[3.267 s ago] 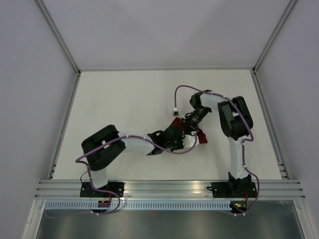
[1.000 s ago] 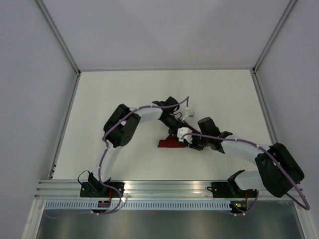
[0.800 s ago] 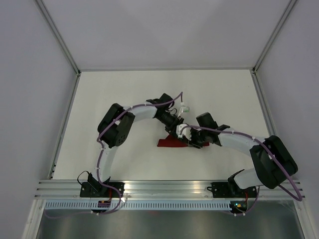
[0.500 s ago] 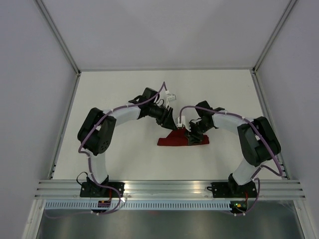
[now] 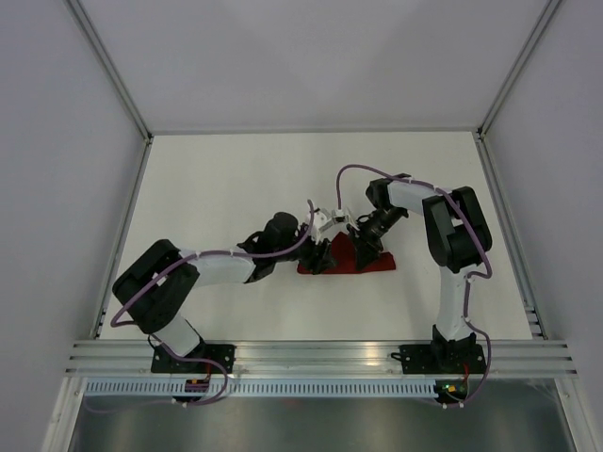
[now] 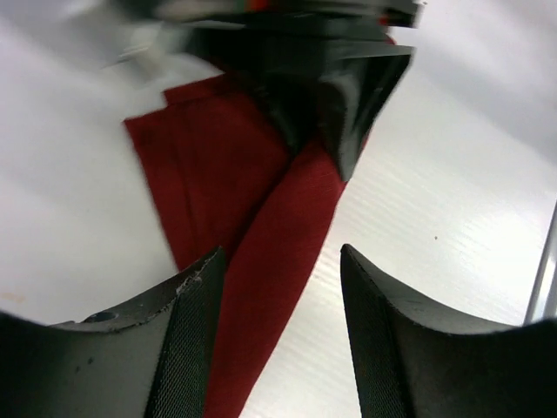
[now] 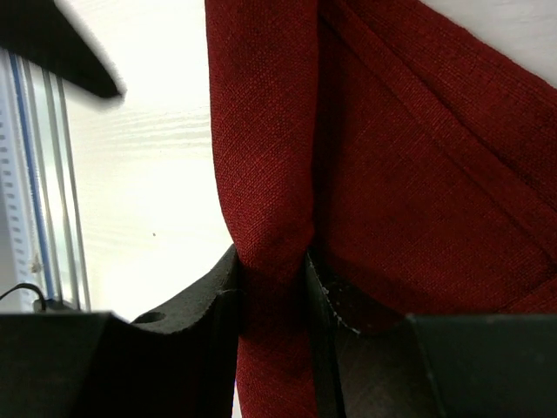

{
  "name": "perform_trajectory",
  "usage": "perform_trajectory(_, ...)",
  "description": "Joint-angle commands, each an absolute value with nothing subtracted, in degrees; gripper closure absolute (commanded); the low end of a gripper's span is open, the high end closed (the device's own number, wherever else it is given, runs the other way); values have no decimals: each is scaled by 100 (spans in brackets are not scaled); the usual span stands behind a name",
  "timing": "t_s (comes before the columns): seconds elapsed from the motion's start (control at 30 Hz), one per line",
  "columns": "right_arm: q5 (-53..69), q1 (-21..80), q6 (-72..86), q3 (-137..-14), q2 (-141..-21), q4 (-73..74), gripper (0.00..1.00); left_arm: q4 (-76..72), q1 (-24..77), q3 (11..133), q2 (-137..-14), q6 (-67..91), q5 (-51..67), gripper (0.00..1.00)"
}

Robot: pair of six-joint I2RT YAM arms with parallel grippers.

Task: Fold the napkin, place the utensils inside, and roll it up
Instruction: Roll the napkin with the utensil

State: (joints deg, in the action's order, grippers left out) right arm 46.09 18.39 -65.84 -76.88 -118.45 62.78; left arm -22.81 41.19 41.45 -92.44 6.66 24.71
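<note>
Two pincers meet at your dark red napkin (image 5: 377,266), a thin, soft woven cloth lying folded into a long band near the middle of the smooth white table (image 5: 226,179). Your right pincer (image 7: 271,261) is clamped narrowly on a raised ridge of the fabric, with its black fingers pressing both sides of the fold. Your left pincer (image 6: 278,261) stands parted, and a strip of cloth runs between its textured black fingers unsqueezed. Layered, creased edges show beside the ridge.
</note>
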Motion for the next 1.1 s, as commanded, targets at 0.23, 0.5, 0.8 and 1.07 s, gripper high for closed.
perform_trajectory(0.23,3973,1907,-6794,-7866,-12726,6548,72,-2330,5923,4788,-9736,-2247,-182,30)
perform_trajectory(0.5,3903,1916,-6627,-8033,-12858,6540,70,-1846,6354,4992,-10134,-3225,-475,28)
perform_trajectory(0.8,3885,1907,-6557,-8069,-12964,6495,69,-1600,6346,5045,-10441,-3480,-466,30)
perform_trajectory(1.07,3911,1907,-6513,-8086,-12894,6486,55,-282,6258,5651,-10925,-3217,-27,84)
